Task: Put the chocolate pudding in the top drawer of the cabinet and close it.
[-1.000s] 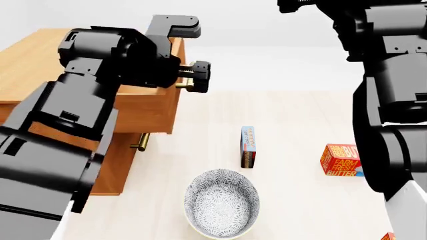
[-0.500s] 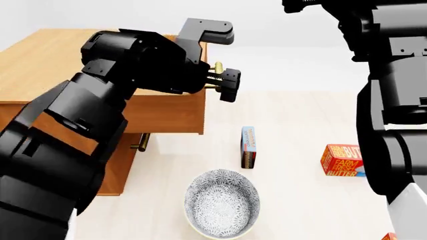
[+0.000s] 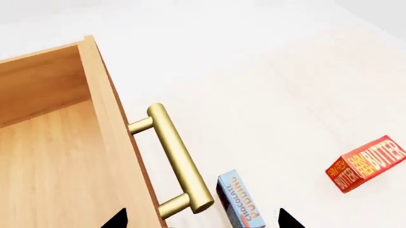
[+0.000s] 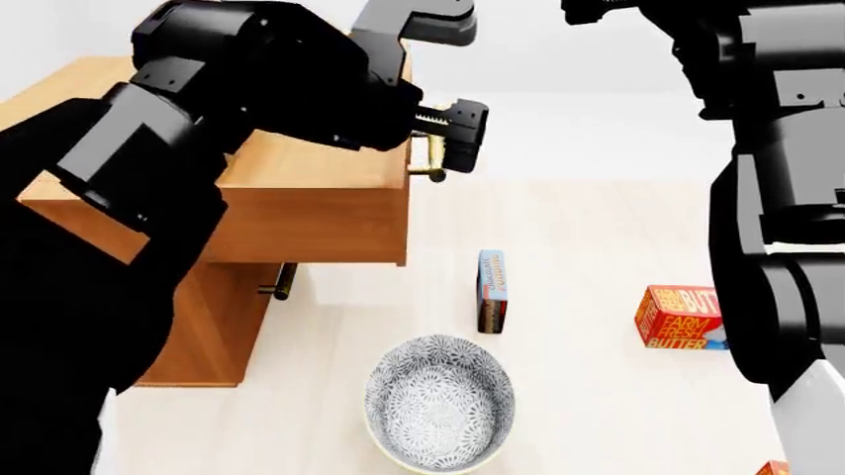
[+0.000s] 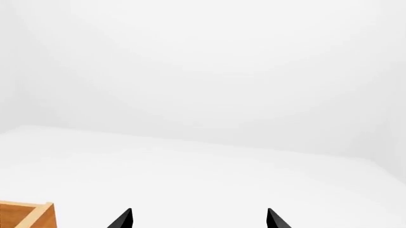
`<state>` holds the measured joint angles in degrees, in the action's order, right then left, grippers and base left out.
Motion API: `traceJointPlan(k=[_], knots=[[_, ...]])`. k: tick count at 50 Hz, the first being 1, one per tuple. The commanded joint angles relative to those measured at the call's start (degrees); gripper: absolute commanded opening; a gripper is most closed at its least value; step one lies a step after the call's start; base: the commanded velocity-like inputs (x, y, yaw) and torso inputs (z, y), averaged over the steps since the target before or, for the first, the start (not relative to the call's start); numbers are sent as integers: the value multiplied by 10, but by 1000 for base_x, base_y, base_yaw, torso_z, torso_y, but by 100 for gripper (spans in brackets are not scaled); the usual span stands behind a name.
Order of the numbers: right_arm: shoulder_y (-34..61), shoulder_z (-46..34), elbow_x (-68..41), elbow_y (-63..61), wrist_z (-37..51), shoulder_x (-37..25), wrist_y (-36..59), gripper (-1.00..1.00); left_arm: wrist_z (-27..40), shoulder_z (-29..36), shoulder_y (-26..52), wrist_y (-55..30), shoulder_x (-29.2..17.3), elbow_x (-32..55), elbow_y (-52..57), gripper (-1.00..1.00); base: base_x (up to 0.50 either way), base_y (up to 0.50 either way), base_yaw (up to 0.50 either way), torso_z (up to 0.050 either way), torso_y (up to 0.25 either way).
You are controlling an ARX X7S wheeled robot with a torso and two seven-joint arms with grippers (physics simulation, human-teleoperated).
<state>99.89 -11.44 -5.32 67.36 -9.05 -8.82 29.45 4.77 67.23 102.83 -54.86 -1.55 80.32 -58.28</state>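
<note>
The chocolate pudding (image 4: 492, 290) stands on edge on the floor, right of the cabinet (image 4: 218, 327); it also shows in the left wrist view (image 3: 240, 204). The top drawer (image 4: 311, 213) is pulled out, its wooden inside (image 3: 51, 161) empty. Its brass handle (image 4: 425, 170) shows in the left wrist view (image 3: 178, 159) too. My left gripper (image 4: 456, 134) is open just above and beyond the handle, holding nothing, its tips (image 3: 201, 219) wide apart. My right gripper (image 5: 198, 218) is open and empty, held high and facing the white wall.
A patterned bowl (image 4: 440, 401) sits on the floor in front of the pudding. An orange-red butter box (image 4: 678, 319) lies to the right, also in the left wrist view (image 3: 368, 162). Another box corner (image 4: 769, 467) shows at the bottom right. My right arm (image 4: 779, 148) fills the right side.
My left gripper pulled the top drawer out toward the right by its handle, then came off the handle and rose a little. The pudding, bowl and right arm have not moved.
</note>
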Motion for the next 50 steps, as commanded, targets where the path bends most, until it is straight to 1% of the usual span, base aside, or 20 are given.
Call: traceJointPlan(k=[1, 3, 7, 13, 17, 23, 30, 40, 44, 50], knots=[[-5, -1, -2, -12, 2, 0, 7, 100, -38, -8, 85, 15, 1, 31, -21, 100, 0, 0, 0, 0, 0], [-11, 0, -3, -24, 3, -1, 14, 100, -41, -8, 94, 21, -4, 28, -22, 100, 0, 0, 0, 0, 0], [-29, 2, -7, -61, 5, -4, 35, 100, -28, -21, 100, 46, -37, 30, 19, 100, 0, 0, 0, 0, 0], [-58, 7, -15, -128, 6, -13, 74, 100, -1, -28, 86, 99, -92, 11, 94, 100, 0, 0, 0, 0, 0], [-83, 9, -23, -196, 3, -25, 123, 100, 23, -30, 70, 135, -132, -7, 154, 100, 0, 0, 0, 0, 0], [-105, 7, -31, -272, -5, -43, 189, 100, 40, -30, 54, 184, -168, -37, 205, 100, 0, 0, 0, 0, 0], [-111, -16, -41, -333, -39, -65, 291, 100, 61, -30, 41, 246, -191, -79, 228, 100, 0, 0, 0, 0, 0], [-138, -47, -70, -409, -93, -97, 416, 100, 96, -33, 32, 304, -219, -121, 262, 100, 0, 0, 0, 0, 0], [-150, -50, -80, -429, -103, -103, 446, 100, 106, -32, 29, 333, -226, -144, 265, 100, 0, 0, 0, 0, 0], [-161, -54, -93, -439, -114, -104, 484, 100, 114, -29, 37, 340, -232, -161, 257, 100, 0, 0, 0, 0, 0]])
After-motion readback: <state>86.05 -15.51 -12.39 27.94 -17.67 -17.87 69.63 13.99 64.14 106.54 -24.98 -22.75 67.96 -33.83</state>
